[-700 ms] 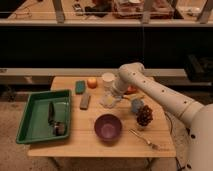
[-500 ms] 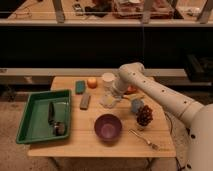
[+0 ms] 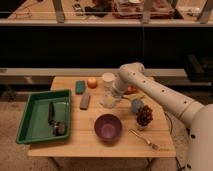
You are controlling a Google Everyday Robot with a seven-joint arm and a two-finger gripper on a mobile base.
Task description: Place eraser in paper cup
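Observation:
The grey eraser lies flat on the wooden table, between the green tray and my gripper. The white paper cup stands upright at the back of the table, next to an orange. My gripper hangs low over the table's middle, just right of the eraser and in front of the cup. It touches neither that I can see. My arm reaches in from the right.
A dark green block and an orange sit at the back left. A green tray holding utensils fills the left side. A purple bowl, blue cup, dark pine cone and fork stand front and right.

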